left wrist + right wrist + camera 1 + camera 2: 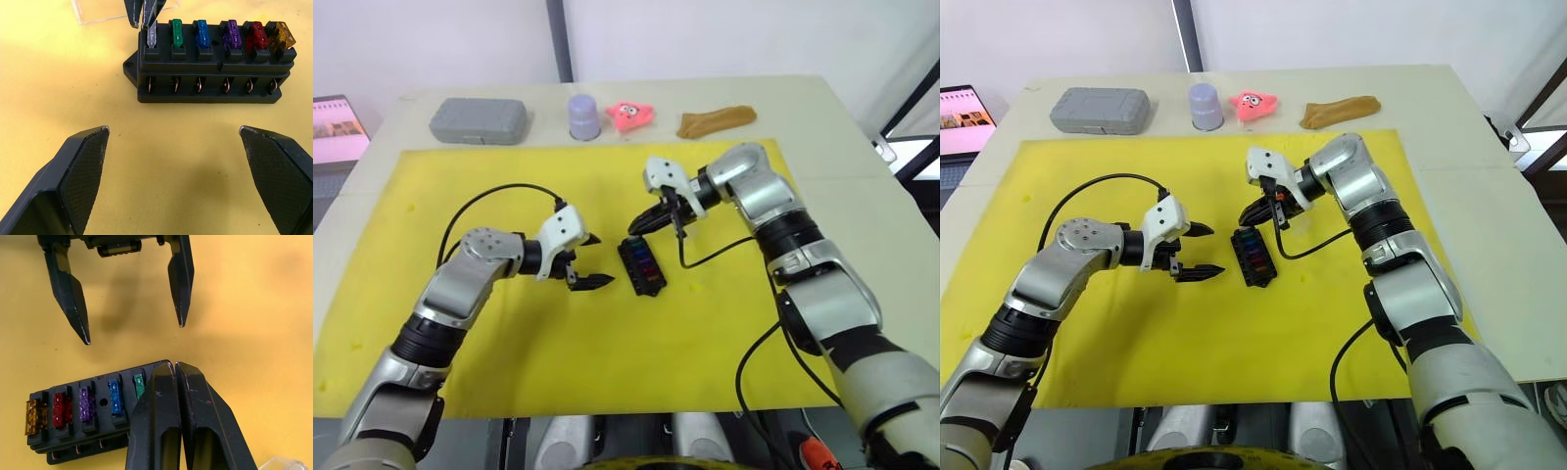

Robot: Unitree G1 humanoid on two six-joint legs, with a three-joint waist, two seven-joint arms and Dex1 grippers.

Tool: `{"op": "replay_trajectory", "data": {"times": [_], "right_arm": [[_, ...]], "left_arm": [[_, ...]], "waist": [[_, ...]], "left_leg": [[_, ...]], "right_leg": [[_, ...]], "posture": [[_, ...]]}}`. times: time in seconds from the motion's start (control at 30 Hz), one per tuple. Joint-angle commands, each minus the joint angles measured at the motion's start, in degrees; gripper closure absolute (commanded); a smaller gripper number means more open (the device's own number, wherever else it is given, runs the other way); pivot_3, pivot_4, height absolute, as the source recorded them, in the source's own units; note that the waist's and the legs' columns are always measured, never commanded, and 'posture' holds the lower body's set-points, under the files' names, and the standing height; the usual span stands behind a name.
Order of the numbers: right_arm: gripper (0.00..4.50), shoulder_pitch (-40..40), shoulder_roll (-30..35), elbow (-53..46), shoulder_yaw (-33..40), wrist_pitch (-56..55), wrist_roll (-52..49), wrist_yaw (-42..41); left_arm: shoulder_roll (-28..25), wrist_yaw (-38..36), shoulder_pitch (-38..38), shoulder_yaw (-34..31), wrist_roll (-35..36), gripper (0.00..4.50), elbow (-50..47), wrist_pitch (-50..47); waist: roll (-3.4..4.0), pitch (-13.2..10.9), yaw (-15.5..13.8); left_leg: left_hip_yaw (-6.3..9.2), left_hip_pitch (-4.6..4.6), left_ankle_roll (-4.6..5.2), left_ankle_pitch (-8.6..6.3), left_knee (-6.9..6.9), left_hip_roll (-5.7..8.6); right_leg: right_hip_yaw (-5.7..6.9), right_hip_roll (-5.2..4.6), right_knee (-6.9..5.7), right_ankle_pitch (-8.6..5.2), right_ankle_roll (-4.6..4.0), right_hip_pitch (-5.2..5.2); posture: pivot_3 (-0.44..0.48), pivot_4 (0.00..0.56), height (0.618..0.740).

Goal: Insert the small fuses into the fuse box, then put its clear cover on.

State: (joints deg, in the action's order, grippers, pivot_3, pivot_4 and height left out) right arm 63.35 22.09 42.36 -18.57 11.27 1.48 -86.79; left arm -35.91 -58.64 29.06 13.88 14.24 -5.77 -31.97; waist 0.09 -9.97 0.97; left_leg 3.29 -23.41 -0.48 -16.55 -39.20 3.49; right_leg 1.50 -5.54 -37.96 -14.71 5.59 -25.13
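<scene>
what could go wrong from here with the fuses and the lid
The right gripper is shut on nothing, its tips against the top of the grey fuse at the end slot of the fuse box. Pulling away at a tilt might knock the fuse askew or shift the box, since the open left gripper is not holding it. The clear cover lies just behind the box, beside the right fingers, so a careless retreat could knock it away.
</scene>
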Motion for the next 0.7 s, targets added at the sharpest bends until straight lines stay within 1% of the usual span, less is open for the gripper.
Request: {"op": "replay_trajectory", "data": {"times": [0.03,0.2,0.3,0.37,0.5,0.6,0.67,0.7], "right_arm": [[4.42,-0.4,0.7,-0.9,-0.6,-1.6,1.2,1.3],[4.42,-1.3,1.3,-0.3,-1.8,-4.0,2.9,2.1],[4.42,-0.3,1.3,-1.8,-0.2,-2.6,1.3,2.2],[4.42,0.5,1.5,-4.7,1.4,-0.1,-0.6,1.9],[4.42,1.2,3.7,-15.9,5.6,9.9,-4.9,3.7],[4.42,-0.3,6.5,-22.8,6.7,19.6,-2.0,11.5],[4.42,-1.4,7.8,-26.4,6.8,25.1,-1.4,14.8],[4.17,-1.8,8.3,-28.0,6.7,27.0,-1.6,15.9]], "left_arm": [[-0.3,-0.2,0.8,-0.7,0.3,0.0,-2.2,0.1],[-0.5,-0.1,0.6,-0.9,0.4,0.0,-2.7,-0.3],[-0.6,-0.1,0.5,-1.0,0.6,0.0,-3.3,-0.8],[-0.7,0.0,0.3,-1.1,0.8,0.0,-3.7,-1.2],[-0.9,0.3,-0.4,-2.4,1.8,0.0,-5.6,-2.5],[-1.9,0.6,-2.0,-4.9,3.5,0.0,-8.2,-3.8],[-2.5,0.8,-3.0,-6.4,4.7,0.0,-9.7,-4.6],[-2.7,0.9,-3.3,-6.9,5.2,0.0,-10.3,-4.9]], "waist": [[0.0,0.0,0.0],[0.0,0.0,-0.1],[0.0,0.0,-0.1],[0.0,0.0,-0.1],[0.01,0.0,-0.1],[0.0,0.0,-0.2],[0.0,0.0,-0.2],[0.0,0.0,-0.3]], "left_leg": [[-0.01,0.0,0.0,0.0,0.0,0.0],[0.0,0.0,0.0,0.0,-0.01,0.0],[0.0,0.02,0.0,0.0,-0.01,0.0],[0.0,0.01,0.0,0.0,-0.01,0.0],[0.0,-0.03,0.0,0.0,-0.01,0.0],[0.02,-0.02,0.0,0.0,-0.01,-0.01],[0.02,-0.02,0.0,0.0,0.0,-0.01],[0.02,-0.02,0.0,0.0,0.0,-0.01]], "right_leg": [[0.0,0.0,0.0,0.0,0.0,0.0],[0.0,0.01,0.0,0.0,0.0,0.02],[0.0,0.03,0.01,0.0,0.0,0.04],[0.0,0.03,0.01,0.0,0.0,0.03],[0.0,-0.01,0.0,0.0,0.0,-0.02],[-0.01,-0.03,0.01,0.0,0.0,-0.01],[-0.08,-0.04,0.02,0.0,0.0,-0.01],[-0.09,-0.05,0.02,0.0,-0.01,-0.01]], "posture": [[0.0,0.15,0.731],[0.0,0.15,0.731],[0.0,0.15,0.731],[0.0,0.15,0.731],[0.0,0.15,0.731],[0.0,0.15,0.731],[0.0,0.15,0.731],[0.0,0.15,0.731]]}}
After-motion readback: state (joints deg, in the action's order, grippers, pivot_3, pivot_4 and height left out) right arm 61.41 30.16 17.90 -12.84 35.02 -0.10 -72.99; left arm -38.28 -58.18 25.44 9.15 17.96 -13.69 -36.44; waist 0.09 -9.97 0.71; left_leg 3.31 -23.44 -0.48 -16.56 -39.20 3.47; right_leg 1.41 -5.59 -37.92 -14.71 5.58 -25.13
